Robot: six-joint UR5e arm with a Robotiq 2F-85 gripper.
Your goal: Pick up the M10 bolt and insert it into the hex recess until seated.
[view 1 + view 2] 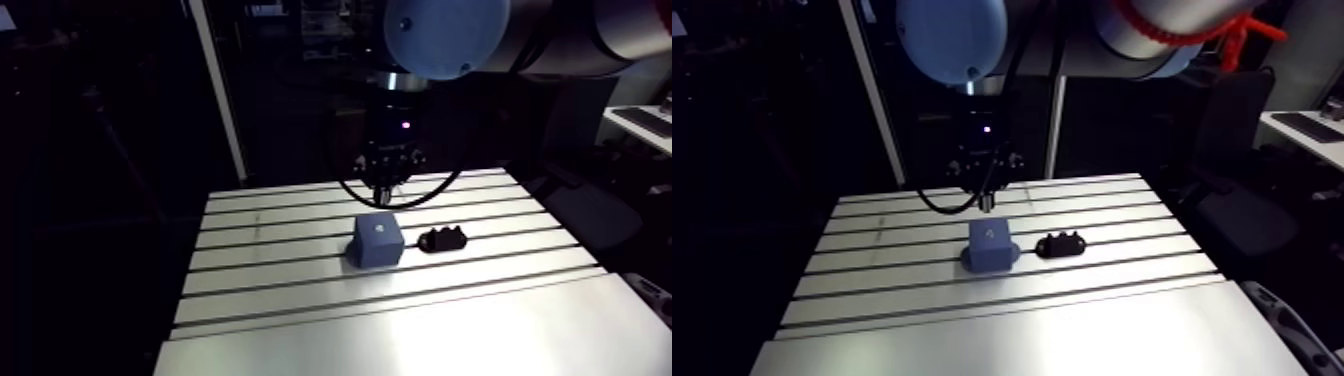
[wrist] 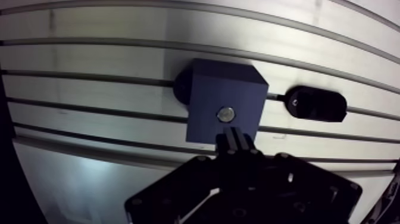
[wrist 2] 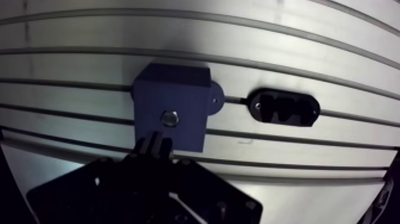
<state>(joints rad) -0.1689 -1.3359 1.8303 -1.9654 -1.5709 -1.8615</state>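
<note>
Blue block (image 2: 209, 89) on slotted table (image 2: 89, 59), lying across two grooves. Round silver bolt head (image 2: 225, 114) sunk in block's top face, near edge closest to gripper (image 2: 234, 133). Gripper fingertips closed together, just short of bolt head. Black oval holder (image 2: 315, 103) beside block, not touching it

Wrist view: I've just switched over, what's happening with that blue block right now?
The gripper hangs close over the blue block on the slotted table. Its jaws look closed, with nothing visible between them. What looks like the M10 bolt shows as a round metal face set into the block's top, so insertion seems done or nearly done. A black fixture lies beside the block, apart from it.
</note>
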